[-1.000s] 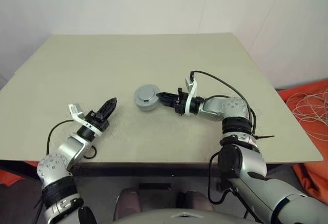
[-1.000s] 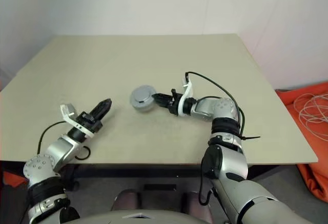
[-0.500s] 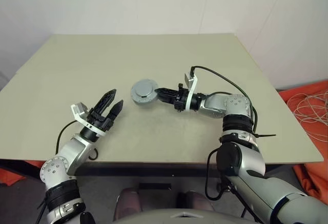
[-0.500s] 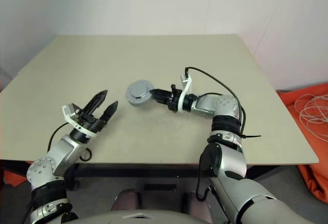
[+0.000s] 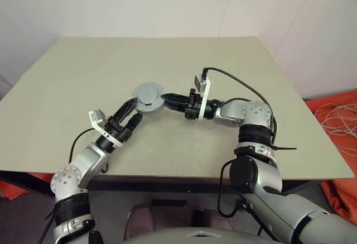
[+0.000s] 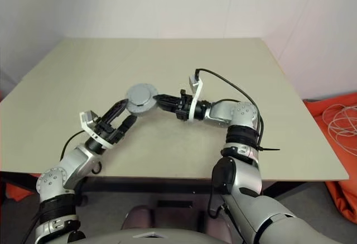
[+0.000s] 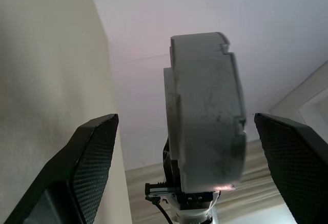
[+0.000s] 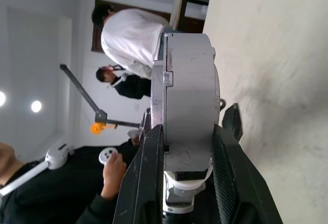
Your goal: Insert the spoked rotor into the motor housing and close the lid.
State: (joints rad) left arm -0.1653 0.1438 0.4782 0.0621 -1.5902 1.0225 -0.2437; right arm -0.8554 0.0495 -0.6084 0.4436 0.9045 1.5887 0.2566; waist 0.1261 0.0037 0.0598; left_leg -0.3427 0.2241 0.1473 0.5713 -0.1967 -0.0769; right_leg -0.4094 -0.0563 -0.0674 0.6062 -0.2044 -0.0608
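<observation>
The right gripper [image 5: 165,96] clamps the closed motor housing [image 5: 149,97] by its edge, lifted above the table [image 5: 83,76]; the left gripper [image 5: 131,111], fingers spread wide, sits just beside it; a handover looks next, needing the left to close squarely on the rim.

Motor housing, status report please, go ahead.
Right gripper shut on closed motor housing, held above the table. Left gripper open beside it, not touching. Nothing in the way.
</observation>
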